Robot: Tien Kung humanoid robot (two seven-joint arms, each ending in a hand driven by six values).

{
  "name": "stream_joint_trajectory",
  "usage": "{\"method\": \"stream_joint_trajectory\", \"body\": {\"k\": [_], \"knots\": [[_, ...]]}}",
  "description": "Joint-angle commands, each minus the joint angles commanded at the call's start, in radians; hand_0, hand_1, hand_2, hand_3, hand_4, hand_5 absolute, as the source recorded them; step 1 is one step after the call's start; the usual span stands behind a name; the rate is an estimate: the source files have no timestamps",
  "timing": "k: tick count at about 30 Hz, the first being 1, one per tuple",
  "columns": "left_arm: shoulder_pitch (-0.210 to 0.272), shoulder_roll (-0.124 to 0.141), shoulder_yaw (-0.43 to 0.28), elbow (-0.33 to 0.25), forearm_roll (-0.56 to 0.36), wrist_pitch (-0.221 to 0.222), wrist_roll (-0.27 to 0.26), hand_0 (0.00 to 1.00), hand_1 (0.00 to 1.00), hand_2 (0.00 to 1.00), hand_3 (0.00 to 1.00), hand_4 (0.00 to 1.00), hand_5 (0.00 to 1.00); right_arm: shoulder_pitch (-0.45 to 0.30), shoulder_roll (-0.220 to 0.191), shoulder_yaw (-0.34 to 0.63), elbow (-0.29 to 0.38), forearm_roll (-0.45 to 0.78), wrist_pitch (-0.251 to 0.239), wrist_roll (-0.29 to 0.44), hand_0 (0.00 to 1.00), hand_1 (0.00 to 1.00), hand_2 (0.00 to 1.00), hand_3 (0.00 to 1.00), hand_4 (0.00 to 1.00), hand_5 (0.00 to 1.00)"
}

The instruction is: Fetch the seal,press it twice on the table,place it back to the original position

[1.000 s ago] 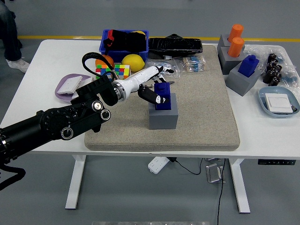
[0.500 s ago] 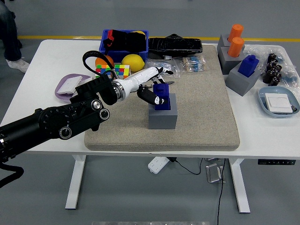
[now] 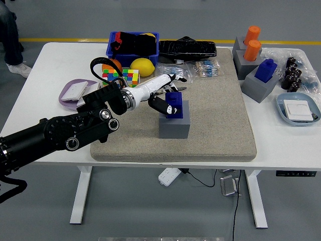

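Observation:
A blue seal [image 3: 175,98] stands upright in the top of a grey block [image 3: 174,123] on the beige mat [image 3: 215,115]. My left hand [image 3: 167,97] reaches in from the left on a black arm with a white wrist. Its dark thumb [image 3: 160,105] lies against the seal's front left side, and the other fingers [image 3: 173,88] curl round behind it, so the hand is shut on the seal. The seal's base is still in the block. My right hand is out of view.
Behind the hand lie a lemon [image 3: 142,66], a colour cube [image 3: 130,76], an orange [image 3: 111,67], a blue bin [image 3: 133,44] and plastic bags [image 3: 205,66]. A purple dish [image 3: 75,92] sits left. Right: orange seals [image 3: 252,42], another blue seal [image 3: 266,70], a blue dish [image 3: 299,109]. A person's leg [image 3: 10,35] shows at top left.
The left arm and hand have shifted very slightly down around the blue seal. The seal has sunk slightly into the block; nothing else has moved.

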Motion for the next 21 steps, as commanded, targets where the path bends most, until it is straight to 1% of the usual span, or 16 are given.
{"method": "stream_joint_trajectory", "body": {"k": [1,6,7,12,13,18,19,21], "knots": [[0.000,0.000,-0.001,0.001,-0.001,0.001,-0.001,0.859,0.726,0.674,0.925,0.736,0.002,0.000,0.001,0.000,0.000,-0.001,0.000,0.000,0.885,0.747,0.751,0.751,0.831,0.521],[0.003,0.001,-0.001,0.002,-0.003,-0.002,0.000,0.859,0.726,0.674,0.925,0.736,0.002,0.000,0.001,0.000,0.002,0.001,0.000,0.000,0.885,0.747,0.751,0.751,0.831,0.521],[0.003,0.001,0.000,0.003,-0.003,-0.002,-0.001,0.878,0.797,0.758,0.930,0.787,0.002,0.000,0.001,0.000,0.002,0.002,0.000,0.000,0.885,0.747,0.750,0.752,0.831,0.521],[0.004,0.002,0.001,0.007,-0.002,-0.002,-0.008,0.878,0.797,0.758,0.930,0.787,0.002,-0.001,0.001,0.000,0.002,0.001,0.001,0.000,0.885,0.747,0.750,0.752,0.831,0.521],[0.004,0.002,0.001,0.007,-0.002,-0.002,-0.011,0.926,0.925,0.877,0.971,0.935,0.002,-0.001,0.001,0.000,0.002,0.001,0.001,0.000,0.885,0.747,0.750,0.752,0.831,0.521],[0.005,0.004,-0.001,0.009,-0.004,0.000,-0.022,0.926,0.925,0.877,0.971,0.935,0.002,-0.002,0.001,0.000,0.002,0.002,0.000,0.000,0.885,0.747,0.750,0.752,0.831,0.521],[0.005,0.004,-0.002,0.009,-0.005,0.001,-0.024,0.947,0.963,0.922,0.987,0.998,0.035,-0.002,0.001,0.000,0.002,0.002,0.000,0.000,0.885,0.747,0.749,0.752,0.831,0.521],[0.004,0.005,-0.006,0.009,-0.006,-0.001,-0.026,0.947,0.963,0.922,0.987,0.998,0.035,-0.002,0.002,0.002,0.001,0.001,0.000,0.000,0.885,0.747,0.749,0.752,0.831,0.521]]}}
